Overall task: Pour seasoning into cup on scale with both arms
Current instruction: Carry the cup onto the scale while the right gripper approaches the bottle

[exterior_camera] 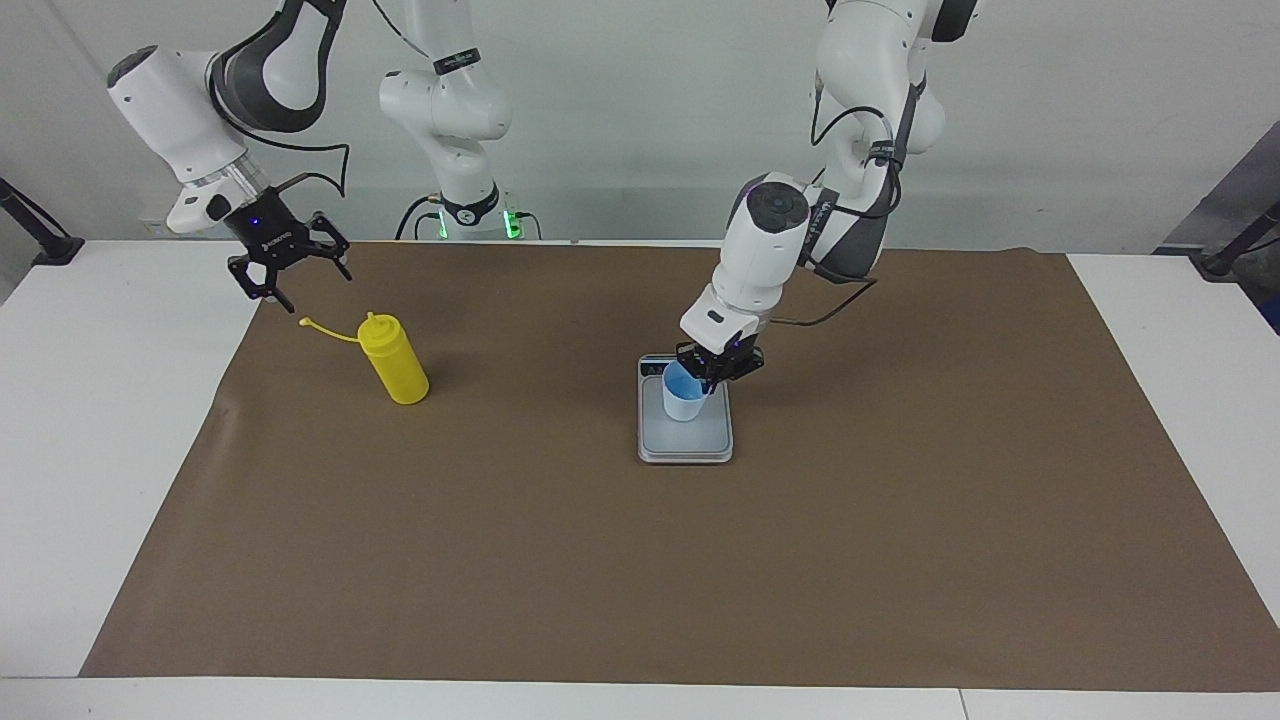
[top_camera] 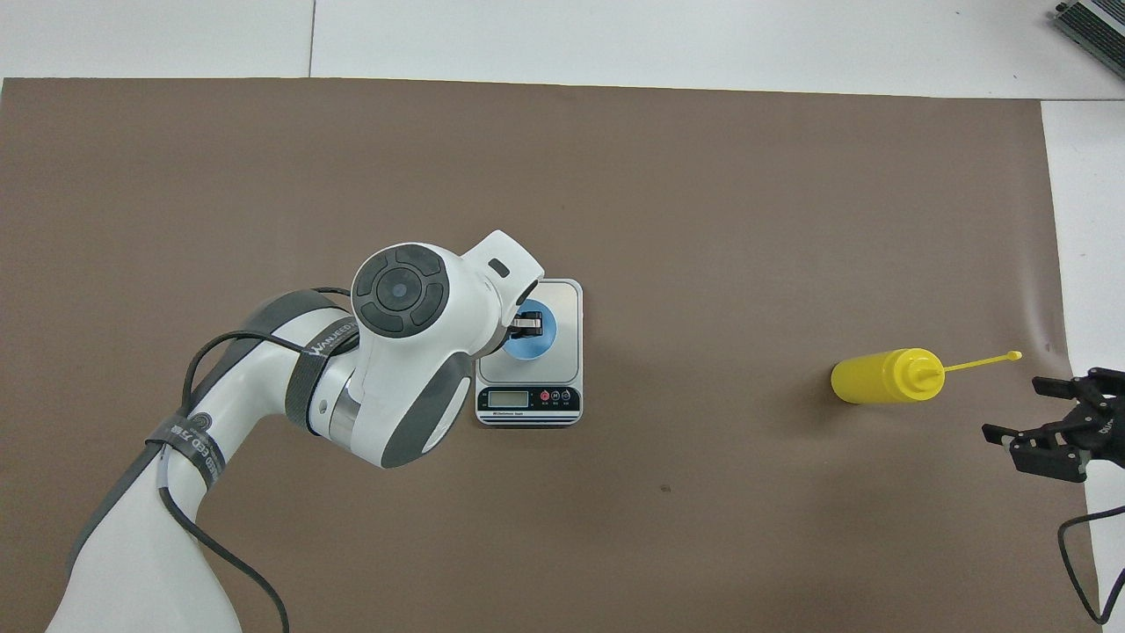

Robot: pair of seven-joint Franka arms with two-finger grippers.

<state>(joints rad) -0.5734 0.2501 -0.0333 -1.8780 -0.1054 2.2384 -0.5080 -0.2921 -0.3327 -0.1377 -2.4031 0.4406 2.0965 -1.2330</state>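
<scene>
The white bench [exterior_camera: 120,450] is covered across most of its top by a brown mat [exterior_camera: 700,560]. 2 white arms reach in over it. The left arm [exterior_camera: 790,240] bends down over the middle of the mat, and its pincer [exterior_camera: 712,372] is clamped tight on the rim of the cup [exterior_camera: 683,400], one finger inside the blue interior and one outside. The right arm [exterior_camera: 190,110] hangs above the mat's edge at its own end of the bench, its pincer [exterior_camera: 288,275] spread wide and holding nothing, in the air just beside the bottle's cap strand [exterior_camera: 325,328]. The scale [exterior_camera: 685,440] lies flat near the middle of the mat, its dark display strip [top_camera: 527,401] on the edge nearer the robots. The seasoning [exterior_camera: 394,358] stands on the mat toward the right arm's end, well apart from the scale, nozzle up. The cup sits on the scale's grey plate, upright, close to the middle.
</scene>
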